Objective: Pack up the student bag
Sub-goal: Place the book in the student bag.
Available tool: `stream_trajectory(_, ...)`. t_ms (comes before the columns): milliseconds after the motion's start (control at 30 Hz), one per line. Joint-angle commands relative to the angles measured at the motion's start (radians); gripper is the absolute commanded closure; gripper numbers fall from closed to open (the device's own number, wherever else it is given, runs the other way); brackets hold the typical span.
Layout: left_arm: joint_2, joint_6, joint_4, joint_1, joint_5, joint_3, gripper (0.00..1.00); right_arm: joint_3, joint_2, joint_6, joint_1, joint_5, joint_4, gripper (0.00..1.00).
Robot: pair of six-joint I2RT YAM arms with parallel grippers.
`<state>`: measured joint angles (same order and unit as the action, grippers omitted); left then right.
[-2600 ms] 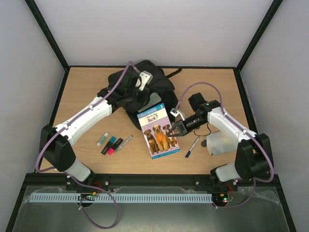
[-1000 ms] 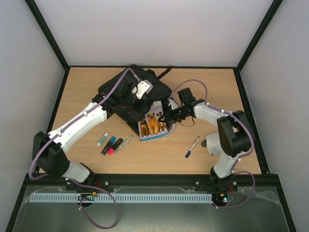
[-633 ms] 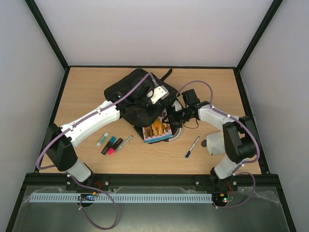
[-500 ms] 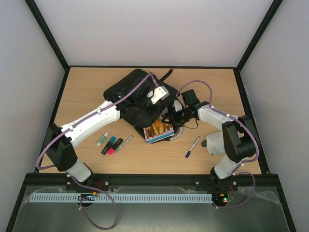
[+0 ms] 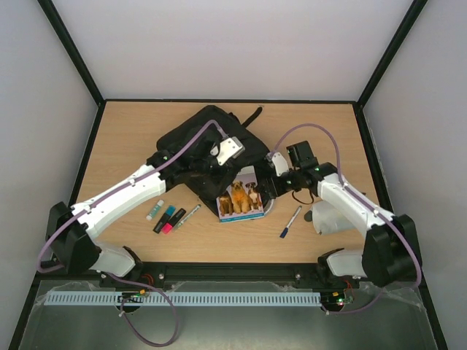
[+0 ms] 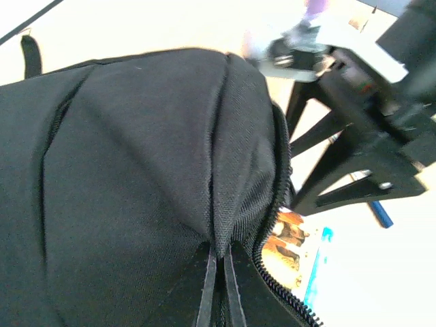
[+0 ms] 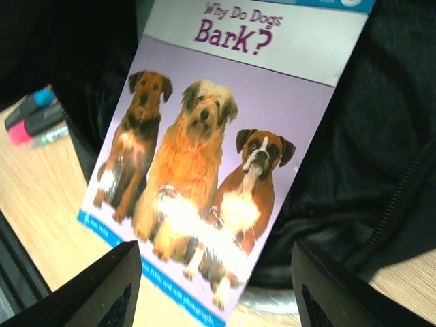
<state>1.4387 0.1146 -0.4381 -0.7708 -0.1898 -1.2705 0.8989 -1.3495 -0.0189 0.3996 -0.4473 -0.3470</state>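
The black student bag lies at the table's middle, its zip mouth facing right. My left gripper is shut on a fold of the student bag's fabric beside the zip, holding the mouth up. A dog picture book lies with its top end inside the mouth and its lower part out on the table. My right gripper stands open just right of the book. In the right wrist view its fingertips straddle the book without touching it; the gripper holds nothing.
Several markers and a silver pen lie left of the book. A blue pen lies to its right, near the right arm. The bag's strap trails toward the back of the table.
My right gripper has opened and let go of the book, then pulled back to the right. The book now rests partly in the bag mouth. The left gripper stays shut on the bag.
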Motion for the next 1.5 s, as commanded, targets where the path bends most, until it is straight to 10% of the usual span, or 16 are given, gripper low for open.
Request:
stream_trajectory(0, -0.091, -0.056, 0.054, 0.038, -0.006, 0.048, 0.98, -0.048, 0.112, 0.262, 0.005, -0.035, -0.169, 0.39)
stream_trajectory(300, -0.165, -0.129, 0.085, 0.098, -0.028, 0.157, 0.98, -0.139, 0.300, 0.666, 0.264, 0.142, -0.226, 0.46)
stream_trajectory(633, -0.178, -0.148, 0.077, 0.117, -0.019, 0.151, 0.98, -0.121, 0.123, 0.677, 0.585, 0.458, -0.042, 0.36)
stream_trajectory(1167, -0.208, -0.149, 0.078, 0.134, -0.024, 0.164, 0.97, -0.180, -0.010, 0.754, 0.644, 0.691, 0.158, 0.37)
stream_trajectory(1467, -0.204, -0.138, 0.079, 0.137, -0.043, 0.159, 0.98, -0.191, -0.048, 0.720, 0.644, 0.854, 0.413, 0.57)
